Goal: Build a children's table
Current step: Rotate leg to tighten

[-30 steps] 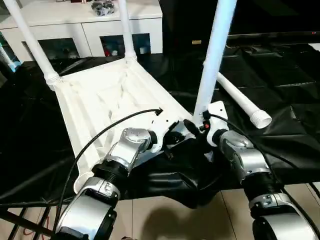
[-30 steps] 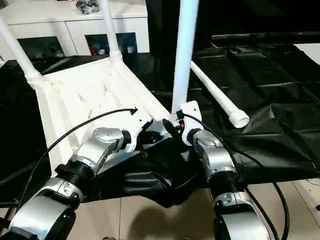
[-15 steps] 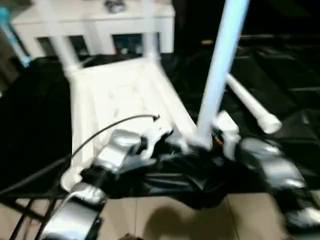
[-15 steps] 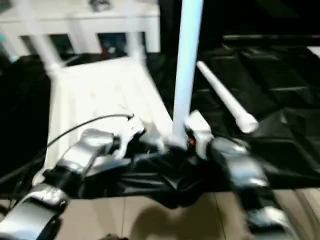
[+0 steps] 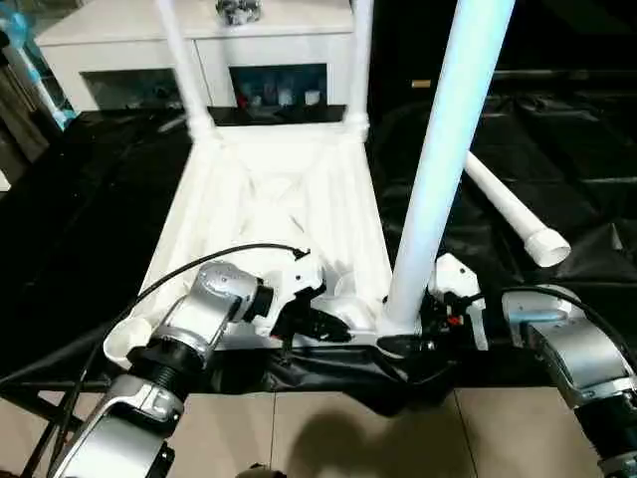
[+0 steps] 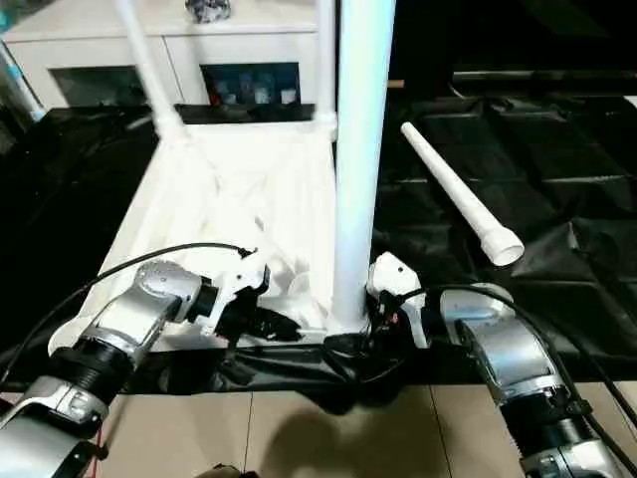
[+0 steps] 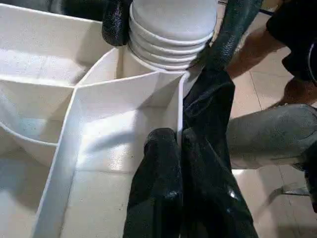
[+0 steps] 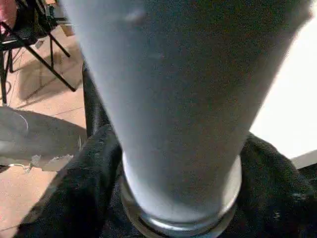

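The black sheet (image 5: pixel 90 229) is covering a raised work table, and the white tabletop (image 5: pixel 284 209) is lying on it upside down, ribbed underside facing up, its near edge right at the sheet's near edge where the tan tiles (image 5: pixel 328 438) are showing. Behind it the white cabinet (image 5: pixel 149 40) with glass doors is standing along the sheet's far edge.

Three legs are standing up from the tabletop's corner sockets: the far left leg (image 5: pixel 181 65), the far right leg (image 5: pixel 359 60), and the thick near right leg (image 5: pixel 443 169). The near left socket (image 5: pixel 124 344) is sitting open. A fourth leg (image 5: pixel 513 211) is lying loose on the sheet, well off to the right of the tabletop.

The right gripper (image 7: pixel 171 27) is wrapping its two black fingers around the ringed base of the near right leg, one on either side, touching it. The left gripper (image 7: pixel 179 144) is pinching its fingers tight together on the thin upright rib at the tabletop's near edge, just beside that same socket.
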### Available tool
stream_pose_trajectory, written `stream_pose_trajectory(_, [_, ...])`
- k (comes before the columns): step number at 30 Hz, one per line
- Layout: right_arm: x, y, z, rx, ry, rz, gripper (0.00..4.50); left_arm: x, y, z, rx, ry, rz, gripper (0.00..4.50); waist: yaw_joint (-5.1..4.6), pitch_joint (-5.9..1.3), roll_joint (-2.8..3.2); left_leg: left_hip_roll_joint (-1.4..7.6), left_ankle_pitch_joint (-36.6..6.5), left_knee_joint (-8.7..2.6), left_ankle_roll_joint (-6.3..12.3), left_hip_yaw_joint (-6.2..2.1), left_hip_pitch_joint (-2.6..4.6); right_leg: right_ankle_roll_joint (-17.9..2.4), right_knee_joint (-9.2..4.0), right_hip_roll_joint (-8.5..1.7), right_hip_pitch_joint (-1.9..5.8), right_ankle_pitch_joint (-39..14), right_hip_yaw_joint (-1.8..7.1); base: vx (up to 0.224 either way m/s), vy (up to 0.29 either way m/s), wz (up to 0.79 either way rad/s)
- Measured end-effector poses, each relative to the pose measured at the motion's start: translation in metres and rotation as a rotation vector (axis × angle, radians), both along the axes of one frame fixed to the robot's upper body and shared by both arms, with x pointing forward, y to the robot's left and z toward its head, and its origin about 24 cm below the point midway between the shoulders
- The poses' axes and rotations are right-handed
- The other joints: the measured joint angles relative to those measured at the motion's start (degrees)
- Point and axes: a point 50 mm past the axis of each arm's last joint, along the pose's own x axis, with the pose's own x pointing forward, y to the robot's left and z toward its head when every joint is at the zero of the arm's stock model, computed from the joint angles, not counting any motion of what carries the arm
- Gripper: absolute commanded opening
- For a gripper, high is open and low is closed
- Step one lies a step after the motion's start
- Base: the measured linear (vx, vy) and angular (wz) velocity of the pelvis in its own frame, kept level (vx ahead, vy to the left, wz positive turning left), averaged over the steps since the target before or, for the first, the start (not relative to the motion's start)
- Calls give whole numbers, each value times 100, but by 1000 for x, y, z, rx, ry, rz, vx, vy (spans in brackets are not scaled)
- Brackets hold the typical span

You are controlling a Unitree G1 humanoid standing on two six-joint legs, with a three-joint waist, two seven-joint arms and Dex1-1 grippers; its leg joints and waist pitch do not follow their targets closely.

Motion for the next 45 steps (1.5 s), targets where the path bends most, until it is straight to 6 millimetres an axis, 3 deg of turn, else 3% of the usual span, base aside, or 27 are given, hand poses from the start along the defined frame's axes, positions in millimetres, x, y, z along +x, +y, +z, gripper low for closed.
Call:
stream_pose_trajectory(8, [3, 3, -4, 8, -16, -58, 276, 1, 1, -2, 9, -13, 36, 0, -48, 0, -1, 0, 1, 2, -1, 0, 6, -1, 6, 0, 1, 1, 1, 0, 0, 0])
stream_pose_trajectory(12, [22, 11, -11, 17, -79, -253, 272, 12, -2, -2, 15, -60, 171, 0, -211, 2, -16, -1, 3, 3, -6, -2, 26, -1, 5, 1, 6, 2, 4, 0, 0, 0])
stream_pose_trajectory(15, [39, 14, -14, 26, -105, -460, 271, 23, -15, -3, 14, -78, 307, 0, -315, 8, -42, -3, 4, 5, -8, -7, 38, -3, 3, 1, 4, 3, 7, 0, 0, 0])
stream_pose_trajectory(20, [62, 20, -15, 38, -129, -749, 270, 36, -42, 1, 16, -90, 490, 0, -395, 6, -45, -5, 4, 4, -8, -6, 38, -7, 2, 1, 0, 9, 9, 0, 0, 0])
stream_pose_trajectory(22, [65, 20, -15, 39, -140, -791, 270, 37, -48, 1, 9, -93, 518, 0, -391, 6, -45, -5, 0, 0, -7, -6, 37, -7, 1, 1, 1, 10, 8, 0, 0, 0])
stream_pose_trajectory(24, [66, 21, -15, 50, -142, -807, 340, 37, -49, 1, 7, -96, 526, 0, -382, 1, -38, -4, -4, -10, -4, -6, 38, -6, 0, 2, 1, 10, 4, 0, 0, 0])
stream_pose_trajectory(26, [68, 24, -15, 62, -137, -820, 340, 37, -50, 1, 7, -98, 527, 0, -380, 0, -36, 0, -1, -17, 0, -9, 37, -5, 0, 5, -3, 9, -2, 0, 0, 0])
stream_pose_trajectory(29, [69, 25, -15, 64, -138, -822, 380, 37, -50, 1, 9, -101, 525, 0, -374, 0, -35, 0, -2, -18, -4, -10, 36, -5, -1, 4, -2, 9, -4, 0, 0, 0])
stream_pose_trajectory(34, [69, 26, -15, 71, -157, -833, 386, 38, -52, 2, 7, -111, 529, 0, -361, 3, -40, -2, -3, -15, -4, -9, 34, -5, -3, 3, -2, 9, -2, 0, 0, 0])
stream_pose_trajectory(39, [52, 2, -9, 81, -177, -865, 386, 37, -69, 4, -23, -178, 536, 0, -165, 11, -39, -4, 2, -16, 8, -9, 13, -4, -15, 1, -7, 9, -2, 0, 0, 0])
stream_pose_trajectory(41, [40, -8, -4, 86, -189, -861, 386, 39, -69, 5, -54, -173, 576, 0, -162, 16, -32, -4, 6, -15, 26, -7, 5, -2, -18, 0, -13, 10, -1, 0, 0, 0])
stream_pose_trajectory(45, [16, -11, -3, 110, -168, -797, 387, 43, -70, 18, -142, -186, 617, 67, -173, 24, -27, 4, 10, -13, 29, -14, -34, 13, -16, 4, -52, 18, -10, 0, 0, 0])
